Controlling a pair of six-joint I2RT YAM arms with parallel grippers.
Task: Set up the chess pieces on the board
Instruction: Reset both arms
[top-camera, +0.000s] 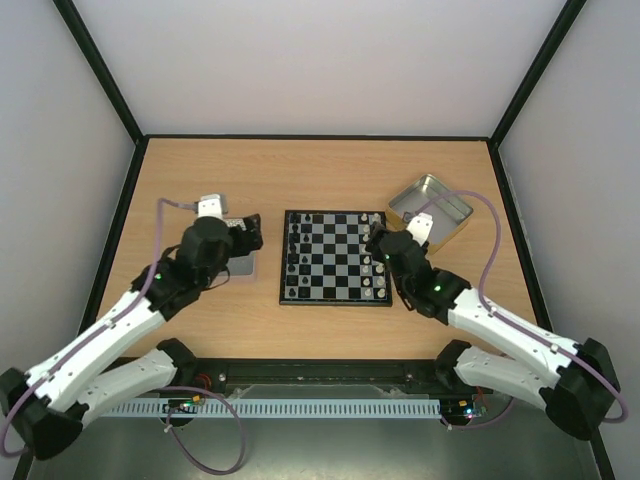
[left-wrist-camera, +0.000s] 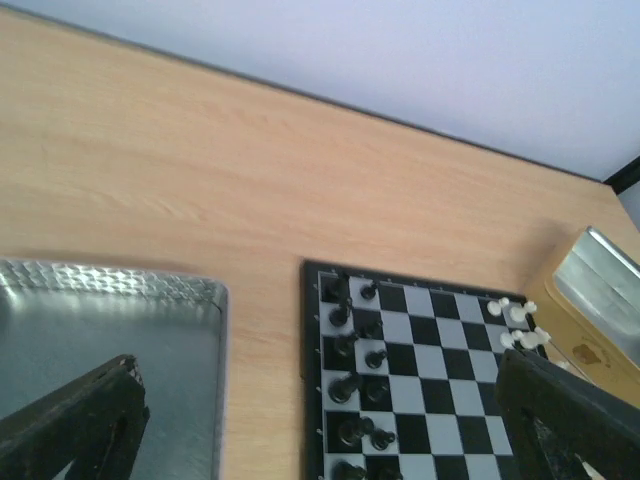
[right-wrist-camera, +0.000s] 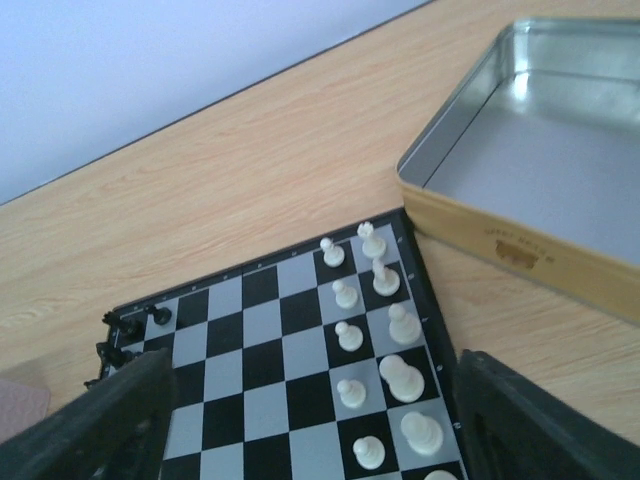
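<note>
board (top-camera: 335, 262) (left-wrist-camera: 440, 340) (right-wrist-camera: 270, 340): lies flat in the middle of the counter (top-camera: 200, 320), between two metal trays.
black pieces (top-camera: 297, 255) (left-wrist-camera: 350, 340) (right-wrist-camera: 130, 325): stand on the board in the two rows nearest the counter's left edge; the exact count is too small to tell.
white pieces (top-camera: 373, 258) (left-wrist-camera: 515, 320) (right-wrist-camera: 385, 330): stand in the two rows on the board's side nearest the counter's right edge.
left tray (top-camera: 240, 265) (left-wrist-camera: 110, 300): just beside the board, toward the counter's left edge; no pieces on the part in view.
right tray (top-camera: 445, 205) (left-wrist-camera: 600, 280) (right-wrist-camera: 480, 215): toward the far right corner, close to the board's corner, inside bare.
left gripper (top-camera: 250, 232) (left-wrist-camera: 318, 370): above the gap between left tray and board; jaws spread wide, nothing between them.
right gripper (top-camera: 378, 243) (right-wrist-camera: 315, 365): above the board's white side; jaws spread wide, holding nothing.
</note>
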